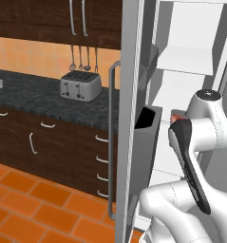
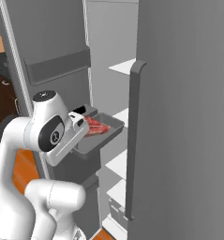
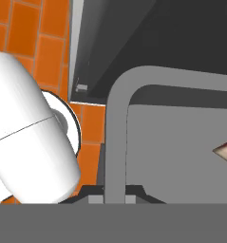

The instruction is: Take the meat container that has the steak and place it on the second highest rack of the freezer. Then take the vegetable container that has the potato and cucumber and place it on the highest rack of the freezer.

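My gripper is shut on the near rim of the grey meat container, with the red steak lying in it. I hold the tray level in front of the open freezer, at about the height of the second highest rack and below the highest rack. In the hand view the tray's rim runs up from between my fingertips, and a corner of the steak shows at the right. A red bit of steak peeks past my arm. The vegetable container is out of view.
The open grey freezer door with its dark bin stands close on my left. A second grey door with a long handle is on my right. Lower white shelves lie beneath. A toaster sits on the dark counter.
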Controlling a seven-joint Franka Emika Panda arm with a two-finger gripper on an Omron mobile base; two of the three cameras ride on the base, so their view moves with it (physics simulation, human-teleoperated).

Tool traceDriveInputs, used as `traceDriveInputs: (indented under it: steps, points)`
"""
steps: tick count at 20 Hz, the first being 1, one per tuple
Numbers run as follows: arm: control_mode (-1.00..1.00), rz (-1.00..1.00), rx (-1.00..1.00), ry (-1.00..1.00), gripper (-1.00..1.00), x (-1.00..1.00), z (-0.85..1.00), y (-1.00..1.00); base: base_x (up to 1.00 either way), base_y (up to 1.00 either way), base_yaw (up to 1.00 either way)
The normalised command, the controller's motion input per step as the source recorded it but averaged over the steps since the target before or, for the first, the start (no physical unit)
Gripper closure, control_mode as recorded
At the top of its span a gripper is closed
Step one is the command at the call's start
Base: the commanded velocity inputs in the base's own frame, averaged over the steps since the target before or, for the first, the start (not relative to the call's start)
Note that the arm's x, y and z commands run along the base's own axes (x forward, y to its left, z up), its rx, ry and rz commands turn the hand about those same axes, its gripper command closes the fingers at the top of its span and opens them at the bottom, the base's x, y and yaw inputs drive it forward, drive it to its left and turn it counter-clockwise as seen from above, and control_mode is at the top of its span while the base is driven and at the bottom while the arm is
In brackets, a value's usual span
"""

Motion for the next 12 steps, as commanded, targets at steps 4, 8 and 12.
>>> traceDriveInputs:
  steps: [4,8,12]
  points:
    - [-1.00,-0.04,0.01,-0.01,1.00,0.65,0.00,-0.34,0.00,0.00,0.00]
    - [-1.00,-0.09,0.02,0.00,1.00,1.00,0.00,-0.49,0.00,0.00,0.00]
    - [-1.00,-0.05,0.00,0.01,1.00,1.00,-0.01,-0.24,0.00,0.00,0.00]
